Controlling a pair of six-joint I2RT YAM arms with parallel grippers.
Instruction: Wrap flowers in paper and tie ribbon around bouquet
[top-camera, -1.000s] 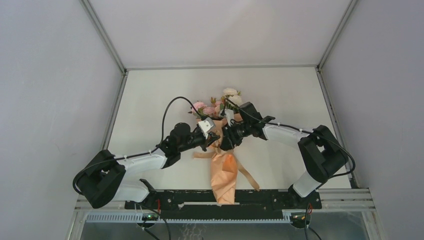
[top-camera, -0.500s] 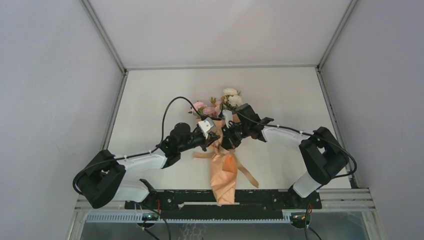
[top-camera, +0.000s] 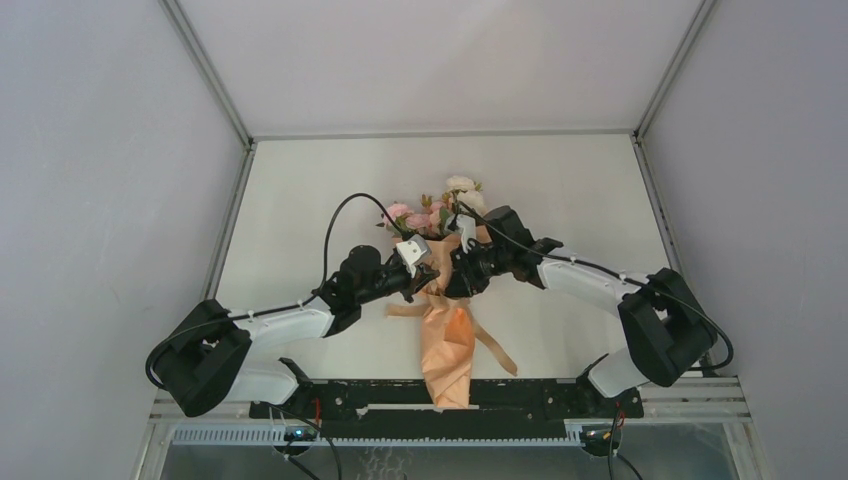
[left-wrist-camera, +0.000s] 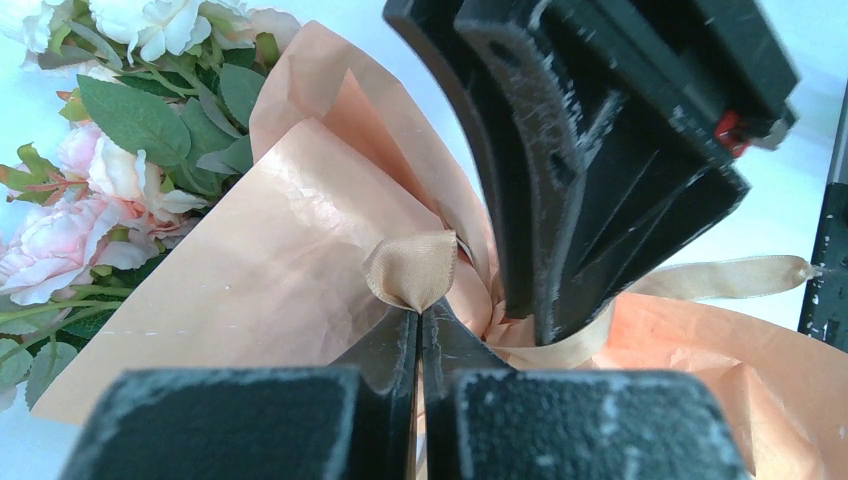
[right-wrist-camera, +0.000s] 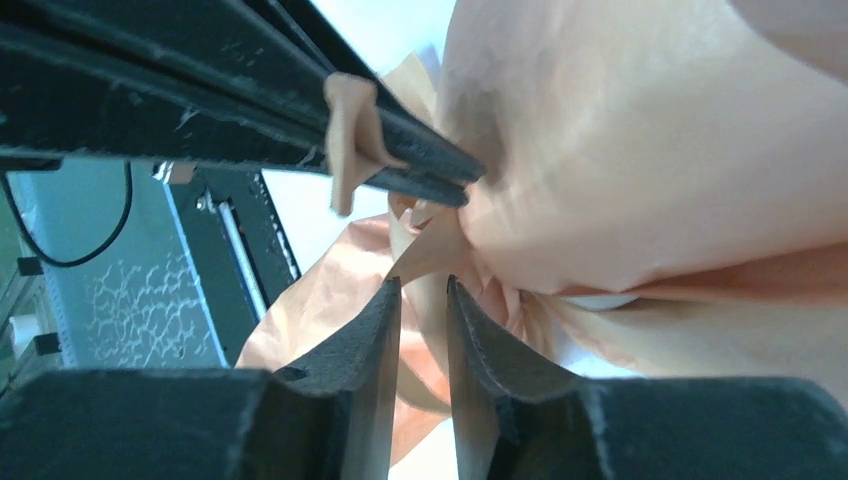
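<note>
– Change on the right side, was there?
– Yes. The right arm's elbow had swung out toward the bench's (top-camera: 300, 190) right edge, and the right gripper (right-wrist-camera: 424, 300) had stayed at the waist of the bouquet (top-camera: 447, 340). Its jaws had pinched almost together and then eased apart. They stood narrowly parted, and I couldn't tell whether anything was caught between them.
– And the left?
– The left gripper (left-wrist-camera: 418, 320) hadn't budged. It was clamped on a small fold of the ribbon (left-wrist-camera: 412, 268), right at the cinched neck of the paper (left-wrist-camera: 270, 260).
– So how was the tying going?
– Midway, I'd judge. The ribbon was at the neck and the right side looked to be regrasping, but there was no finished bow.
– Where did the bouquet lie?
– Mid-bench, with its narrow end at the black rail (top-camera: 450, 395) along the near edge and the flowers (top-camera: 440, 205) pointing toward the far edge.
– Anything in the way?
– The two grippers were almost tip to tip, crowding each other. Crumpled paper bulged round the knot, and loose ribbon tails trailed on either side of the cone.
</note>
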